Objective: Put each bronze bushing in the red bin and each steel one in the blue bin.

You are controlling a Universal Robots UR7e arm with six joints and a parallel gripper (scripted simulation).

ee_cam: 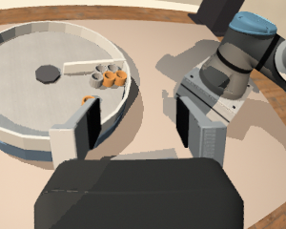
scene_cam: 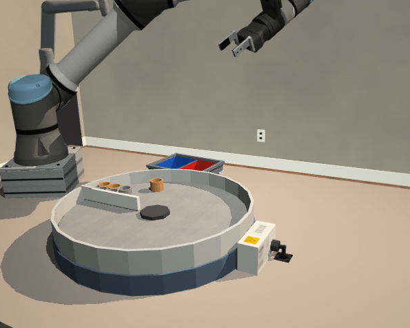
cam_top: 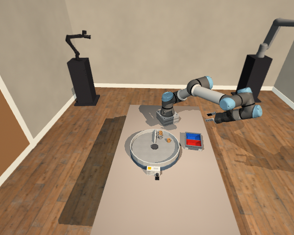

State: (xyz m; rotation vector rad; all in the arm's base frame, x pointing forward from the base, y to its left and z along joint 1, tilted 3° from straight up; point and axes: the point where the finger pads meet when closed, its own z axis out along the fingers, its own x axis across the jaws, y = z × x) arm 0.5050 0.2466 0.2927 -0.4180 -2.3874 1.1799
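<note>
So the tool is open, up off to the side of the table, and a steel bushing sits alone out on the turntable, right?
Not quite: the lone bushing on the turntable is bronze, as the exterior view shows. The open tool does hang off to the side.

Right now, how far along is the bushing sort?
Nothing looks sorted yet: the blue bin and red bin show no bushings. The tool is open and holds nothing, high above the table. Left on the turntable: one lone bronze bushing plus a cluster behind the divider.
</note>
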